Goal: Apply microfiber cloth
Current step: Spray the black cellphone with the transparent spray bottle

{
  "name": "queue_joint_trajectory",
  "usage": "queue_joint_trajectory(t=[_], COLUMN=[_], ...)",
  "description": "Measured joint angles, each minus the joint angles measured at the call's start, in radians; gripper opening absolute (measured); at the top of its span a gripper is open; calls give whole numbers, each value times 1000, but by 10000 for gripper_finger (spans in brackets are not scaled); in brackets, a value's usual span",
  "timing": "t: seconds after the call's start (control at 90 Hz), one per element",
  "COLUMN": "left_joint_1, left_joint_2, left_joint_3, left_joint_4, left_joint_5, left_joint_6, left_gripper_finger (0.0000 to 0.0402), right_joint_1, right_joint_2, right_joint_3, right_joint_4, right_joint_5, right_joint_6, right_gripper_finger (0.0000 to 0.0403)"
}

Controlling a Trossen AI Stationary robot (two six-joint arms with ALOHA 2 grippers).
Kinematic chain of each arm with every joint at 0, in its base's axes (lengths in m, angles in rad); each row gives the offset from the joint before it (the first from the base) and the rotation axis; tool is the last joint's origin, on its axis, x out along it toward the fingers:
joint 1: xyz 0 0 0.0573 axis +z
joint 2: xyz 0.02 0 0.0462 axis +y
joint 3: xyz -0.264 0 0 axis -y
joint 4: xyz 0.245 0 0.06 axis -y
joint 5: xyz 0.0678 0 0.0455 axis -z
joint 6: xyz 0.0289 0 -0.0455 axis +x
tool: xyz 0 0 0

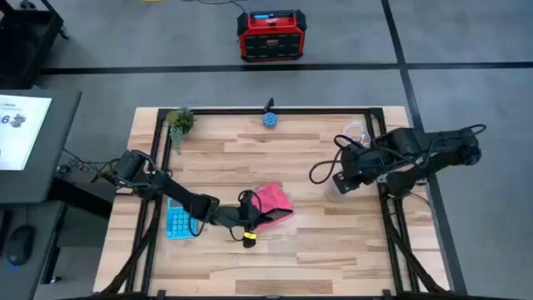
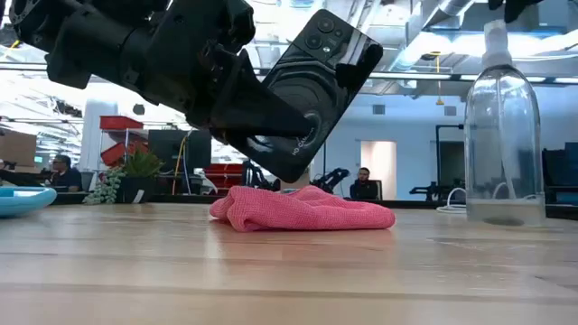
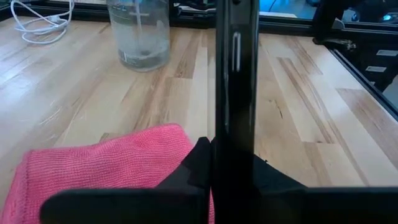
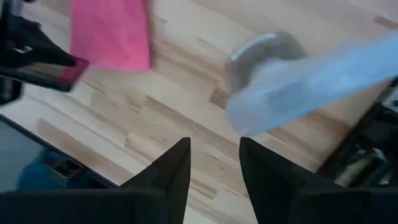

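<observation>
While clamped edge-up in the left gripper [image 3: 233,186], black phone [image 2: 302,90] tilts over microfiber cloth [image 2: 302,209], seemingly just clear. Spray bottle [image 2: 503,135] stands well beyond cloth, beside right gripper [image 4: 214,165], fingers narrowly parted, empty. High and low views show calculator [image 1: 177,220] near cloth.

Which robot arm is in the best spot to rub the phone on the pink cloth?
Probably the left. Its gripper already holds the phone tilted just over the cloth. The right gripper is open, off by the spray bottle.
</observation>
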Motion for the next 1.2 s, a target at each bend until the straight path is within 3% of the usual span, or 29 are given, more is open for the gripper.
queue_joint_trajectory(t=[0.122,0.367,0.511,0.7,1.022,1.2], left_joint_1=[0,0,0,0,0,0], left_joint_2=[0,0,0,0,0,0], left_joint_3=[0,0,0,0,0,0], left_joint_4=[0,1,1,1,0,0], left_joint_5=[0,15,18,24,24,24], left_joint_6=[3,10,17,17,16,16], left_gripper_finger=[9,9,9,9,9,9], right_joint_1=[-26,-111,-170,-193,-192,-197], right_joint_2=[-1,-1,-1,15,118,129], right_joint_3=[0,0,0,0,0,0], right_joint_4=[-61,-59,-59,-59,-59,-58], right_joint_5=[-36,-43,-32,-20,-28,-19], right_joint_6=[21,23,59,84,-20,-60], right_gripper_finger=[163,275,308,309,279,239])
